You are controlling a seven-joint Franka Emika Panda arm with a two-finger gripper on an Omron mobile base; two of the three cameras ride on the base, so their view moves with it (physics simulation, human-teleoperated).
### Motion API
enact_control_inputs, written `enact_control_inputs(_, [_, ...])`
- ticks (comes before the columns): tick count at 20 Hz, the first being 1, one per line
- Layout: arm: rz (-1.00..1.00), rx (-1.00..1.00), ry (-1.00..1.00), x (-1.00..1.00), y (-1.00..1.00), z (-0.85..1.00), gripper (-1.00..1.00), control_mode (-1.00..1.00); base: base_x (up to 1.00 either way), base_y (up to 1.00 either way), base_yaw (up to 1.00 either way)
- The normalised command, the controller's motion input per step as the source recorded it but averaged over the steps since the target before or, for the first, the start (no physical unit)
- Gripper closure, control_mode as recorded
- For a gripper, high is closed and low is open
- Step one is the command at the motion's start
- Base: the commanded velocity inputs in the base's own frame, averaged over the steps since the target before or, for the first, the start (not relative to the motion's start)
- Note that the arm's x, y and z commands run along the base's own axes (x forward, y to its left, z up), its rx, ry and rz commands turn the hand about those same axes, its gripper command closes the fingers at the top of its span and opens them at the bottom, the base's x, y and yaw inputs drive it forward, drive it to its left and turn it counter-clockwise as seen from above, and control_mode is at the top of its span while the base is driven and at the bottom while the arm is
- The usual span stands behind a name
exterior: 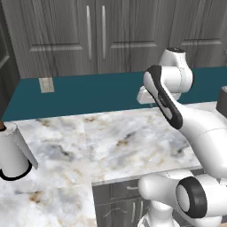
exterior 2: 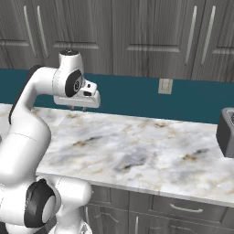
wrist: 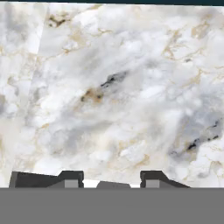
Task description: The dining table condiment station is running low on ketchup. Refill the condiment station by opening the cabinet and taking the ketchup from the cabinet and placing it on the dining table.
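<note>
gripper: white two-finger gripper with small dark tips (wrist: 112, 178), pointing down, hovers above the counter; tips stand a little apart, nothing between them
gripper elsewhere: seen at the arm's end (exterior 2: 77, 108), also (exterior: 148, 104), near the backsplash
counter: white-grey marble counter with brown veining (exterior 2: 151, 151), bare under the hand, grey drawers below
cabinet: dark grey wood-grain wall cabinet with shaker doors (exterior: 95, 37), both doors closed, above the teal backsplash (exterior: 88, 93)
handles: long vertical silver bar handles (exterior: 89, 32), best hold for opening; stiff, smooth metal, pinch mid-bar
ketchup: presumably behind the closed doors, position cannot tell
ketchup handling (judgement): likely light, soft plastic, slippery; take it at the body, not the nozzle, gentle squeeze
nearby: white paper towel roll (exterior: 13, 153) at left; dark toaster-like box (exterior 2: 226, 132) at right
step: door not yet opened
</note>
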Motion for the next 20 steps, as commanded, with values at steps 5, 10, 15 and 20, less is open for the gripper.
enact_control_inputs(5, [0.01,0.00,-0.05,-0.21,0.01,0.00,-1.00,-1.00,0.00,0.00,0.00])
enact_control_inputs(10, [0.08,0.00,-0.16,-0.35,0.22,0.02,-1.00,-1.00,0.00,0.00,0.00])
enact_control_inputs(15, [0.07,-0.05,-0.32,-0.38,0.46,0.16,-1.00,-1.00,0.00,0.00,0.00])
enact_control_inputs(20, [0.00,-0.14,-0.51,-0.19,0.64,0.41,-1.00,-1.00,0.00,0.00,0.00])
